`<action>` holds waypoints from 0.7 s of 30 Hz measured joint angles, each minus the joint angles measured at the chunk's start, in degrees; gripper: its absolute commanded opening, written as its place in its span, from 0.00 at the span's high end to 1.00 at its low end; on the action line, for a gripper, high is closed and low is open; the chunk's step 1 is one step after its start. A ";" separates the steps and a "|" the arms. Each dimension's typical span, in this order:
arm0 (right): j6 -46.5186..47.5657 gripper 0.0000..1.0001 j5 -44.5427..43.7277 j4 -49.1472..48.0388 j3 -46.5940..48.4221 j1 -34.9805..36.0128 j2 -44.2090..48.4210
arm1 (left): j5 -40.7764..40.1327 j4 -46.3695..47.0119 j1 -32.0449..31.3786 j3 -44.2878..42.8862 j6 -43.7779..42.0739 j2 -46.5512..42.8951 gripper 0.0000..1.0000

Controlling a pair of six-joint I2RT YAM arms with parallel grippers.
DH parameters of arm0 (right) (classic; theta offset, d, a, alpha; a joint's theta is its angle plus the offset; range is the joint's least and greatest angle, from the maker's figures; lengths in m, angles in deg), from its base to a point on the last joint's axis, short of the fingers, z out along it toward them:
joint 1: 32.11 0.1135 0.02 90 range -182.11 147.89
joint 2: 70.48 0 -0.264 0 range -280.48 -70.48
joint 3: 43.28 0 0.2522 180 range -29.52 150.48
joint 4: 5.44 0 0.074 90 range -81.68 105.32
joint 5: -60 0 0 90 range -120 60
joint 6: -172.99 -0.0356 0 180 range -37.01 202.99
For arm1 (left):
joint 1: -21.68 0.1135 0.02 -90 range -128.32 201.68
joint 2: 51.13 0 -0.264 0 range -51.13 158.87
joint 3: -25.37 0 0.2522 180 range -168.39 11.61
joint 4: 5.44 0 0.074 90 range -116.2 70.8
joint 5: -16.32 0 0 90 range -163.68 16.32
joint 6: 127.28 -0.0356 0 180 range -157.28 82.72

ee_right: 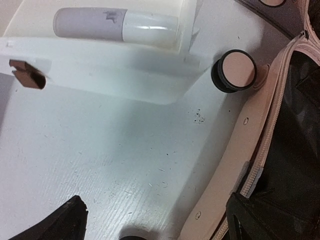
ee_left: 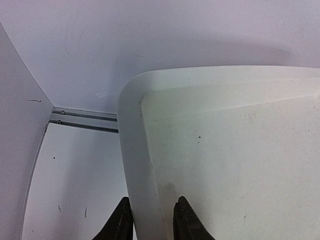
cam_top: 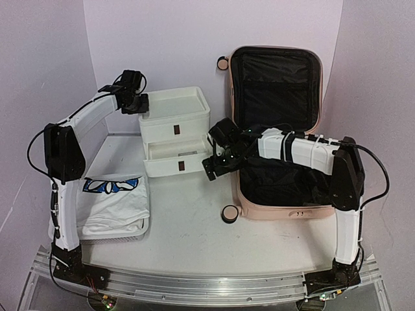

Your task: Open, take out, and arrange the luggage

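Pale lilac walls (cam_top: 194, 32) curve around the top and both sides of the frame, evenly lit with soft shadows. A white table (cam_top: 188, 227) fills the centre; a silvery metal rail (cam_top: 194, 285) runs along the bottom edge.

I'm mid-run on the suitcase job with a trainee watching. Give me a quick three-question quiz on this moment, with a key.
1. True or false: the luggage lies shut.
2. The left gripper has its fingers either side of: A) the drawer unit top rim; B) a suitcase wheel; C) the mesh basket.
3. Fill in: the right gripper, hovering between drawer unit and luggage, is ___.
Key: 1 false; 2 A; 3 open.
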 measured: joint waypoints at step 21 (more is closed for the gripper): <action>-8.41 0.02 -4.55 -6.43 8.52 2.19 -9.03 | 8.72 -0.57 -0.90 17.46 15.61 -14.14 0.85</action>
